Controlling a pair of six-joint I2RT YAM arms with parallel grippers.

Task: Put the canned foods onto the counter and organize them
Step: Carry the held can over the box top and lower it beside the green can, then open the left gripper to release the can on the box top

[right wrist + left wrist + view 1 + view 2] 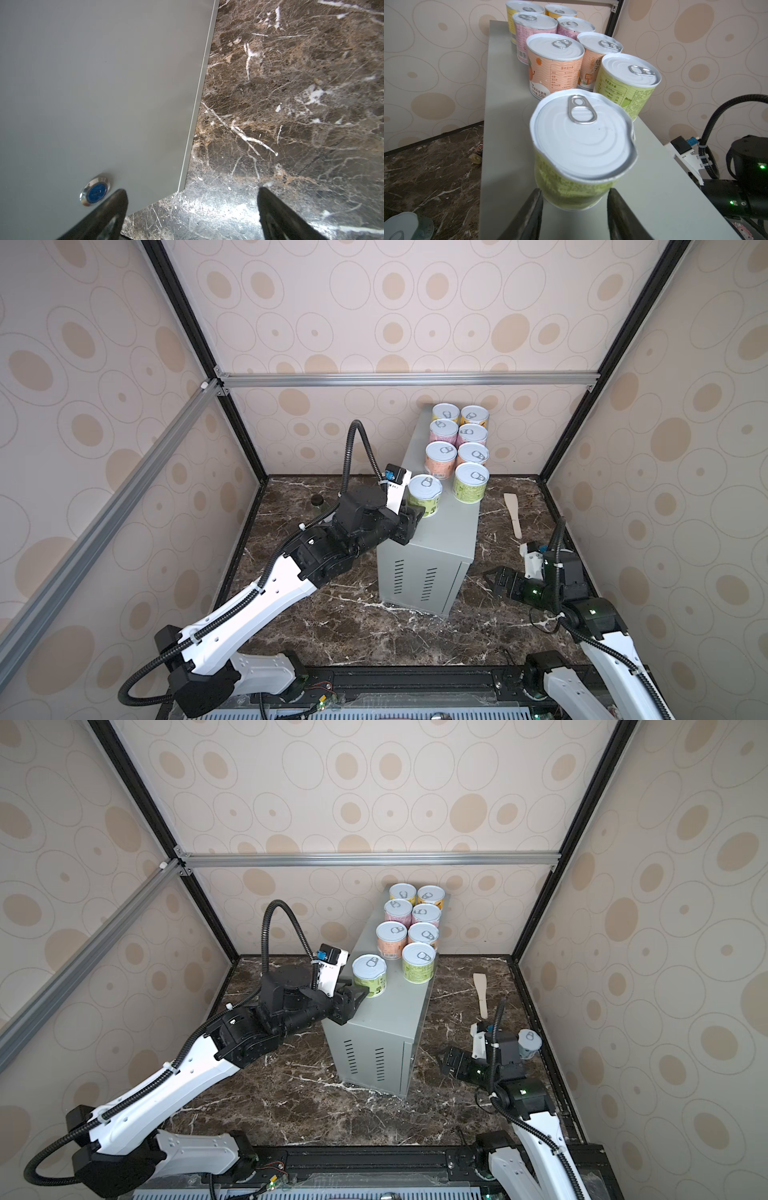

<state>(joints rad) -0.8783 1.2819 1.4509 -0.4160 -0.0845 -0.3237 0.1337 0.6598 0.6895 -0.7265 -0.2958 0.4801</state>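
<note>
Seven cans (pixel 440 454) sit on the grey tabletop (pixel 440 539), mid-frame. My left tool (pixel 574 190) is clamped on the eighth, a green can (pixel 581 145), over its left edge. My right tool (pixel 192 190) is apart and empty. I see a spare can (pixel 528 1043) at right and another can (pixel 400 226) waiting on the marble (pixel 374 635).

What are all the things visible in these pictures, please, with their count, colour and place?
counter: one, light grey, on the marble surface.
tins on top: eight, two each yellow, pink, orange, green, paired rows.
loose tins: two, white-blue, on the marble.
jar: one, dark lid, left of counter.
spatula: one, wooden, right of counter.
left tool: one, black, shut on nearer green tin.
right tool: one, black, open, beside the counter.
</note>
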